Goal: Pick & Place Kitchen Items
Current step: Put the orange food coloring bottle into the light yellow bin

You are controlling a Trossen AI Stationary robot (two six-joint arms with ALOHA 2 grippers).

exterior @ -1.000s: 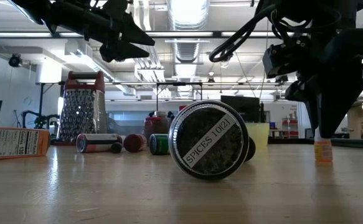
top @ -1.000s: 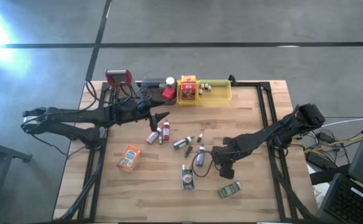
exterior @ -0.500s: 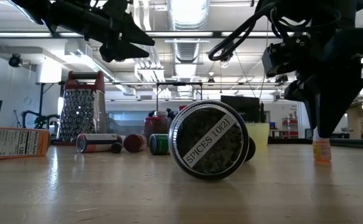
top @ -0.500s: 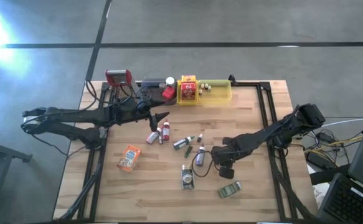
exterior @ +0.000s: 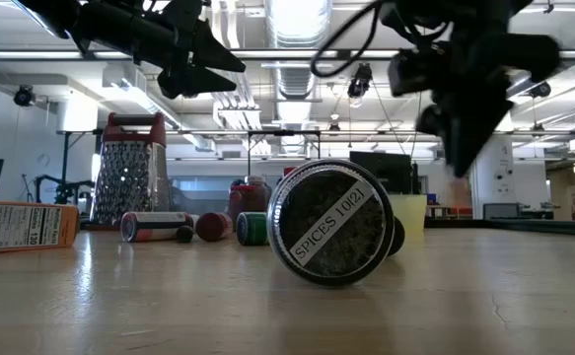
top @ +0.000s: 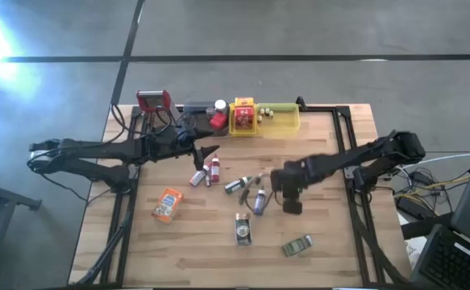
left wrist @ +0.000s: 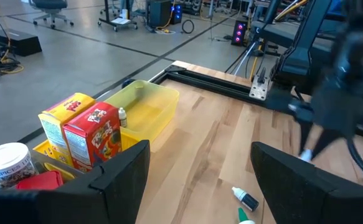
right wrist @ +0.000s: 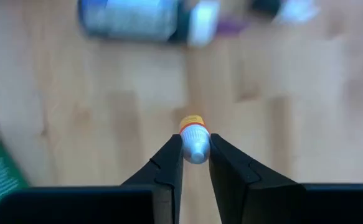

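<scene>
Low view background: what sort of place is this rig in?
Probably a robotics lab or workshop: exposed ceiling ducts and strip lights, a polished concrete floor, wheeled office chairs and cabled equipment beyond the wooden table.

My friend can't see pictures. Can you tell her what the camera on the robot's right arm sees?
The right hand pinches a tiny bottle with an orange band and a silvery cap between its two dark fingers, above the wooden table. Farther off lie a blurry blue jar and a green packet.
</scene>
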